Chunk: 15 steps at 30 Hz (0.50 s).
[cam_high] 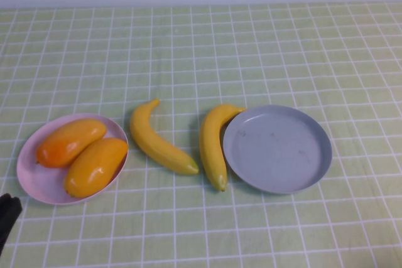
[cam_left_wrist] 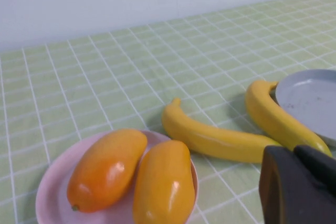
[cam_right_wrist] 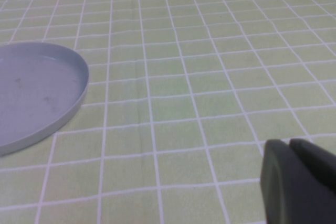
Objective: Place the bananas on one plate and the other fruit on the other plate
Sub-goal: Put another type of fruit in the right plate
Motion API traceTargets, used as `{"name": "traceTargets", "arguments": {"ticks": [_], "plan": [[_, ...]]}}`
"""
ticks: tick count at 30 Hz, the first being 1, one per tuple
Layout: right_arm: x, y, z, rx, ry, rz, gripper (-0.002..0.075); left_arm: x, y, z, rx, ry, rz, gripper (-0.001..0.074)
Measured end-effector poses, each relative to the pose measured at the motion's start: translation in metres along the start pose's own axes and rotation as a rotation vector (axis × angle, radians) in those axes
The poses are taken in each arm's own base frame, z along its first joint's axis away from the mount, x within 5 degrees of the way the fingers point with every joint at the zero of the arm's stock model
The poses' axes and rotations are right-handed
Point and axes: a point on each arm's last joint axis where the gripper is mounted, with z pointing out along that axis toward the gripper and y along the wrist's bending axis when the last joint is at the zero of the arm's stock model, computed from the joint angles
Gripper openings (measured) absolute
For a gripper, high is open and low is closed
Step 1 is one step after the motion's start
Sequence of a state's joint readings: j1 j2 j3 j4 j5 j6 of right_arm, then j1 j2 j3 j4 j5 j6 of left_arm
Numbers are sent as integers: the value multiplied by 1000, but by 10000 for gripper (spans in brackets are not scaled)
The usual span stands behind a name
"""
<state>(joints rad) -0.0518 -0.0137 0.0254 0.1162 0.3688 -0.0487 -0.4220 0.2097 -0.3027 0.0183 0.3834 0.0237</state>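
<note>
While both sets of jaws sit pressed together and grip nothing, the left gripper (cam_high: 7,213) moves well above the bench at the near left edge, just beside the pale pink plate (cam_high: 34,180), and the right gripper (cam_right_wrist: 302,182) is out of the high view, showing only in its own wrist camera above bare green checked cloth, off to the side of the grey-blue plate (cam_high: 276,149). Out from the left gripper, the pink plate already carries both mangoes (cam_high: 81,152), lying side by side and touching, angled the same way. Just past that plate's rim lies the first banana (cam_high: 160,142), flat on the cloth and apart from the plate. Next comes the second banana (cam_high: 212,145), curving along the grey-blue plate's left edge, its upper tip touching or overlapping the rim. That grey-blue plate shows a bare, faintly scuffed surface, so neither banana lies on it yet.
</note>
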Motion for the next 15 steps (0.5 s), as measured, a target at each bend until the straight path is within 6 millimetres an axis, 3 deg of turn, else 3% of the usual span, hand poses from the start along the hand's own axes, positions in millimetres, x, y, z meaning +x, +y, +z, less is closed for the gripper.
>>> {"name": "traceTargets", "arguments": {"ticks": [4, 9, 15], "plan": [[0, 0, 0, 0, 0, 0, -15, 18, 2, 4, -50, -126, 32, 0], [0, 0, 0, 0, 0, 0, -15, 39, 11, 0, -239, -246, -9, 0], [0, 0, 0, 0, 0, 0, -15, 58, 19, 0, -406, -296, -16, 0]]}}
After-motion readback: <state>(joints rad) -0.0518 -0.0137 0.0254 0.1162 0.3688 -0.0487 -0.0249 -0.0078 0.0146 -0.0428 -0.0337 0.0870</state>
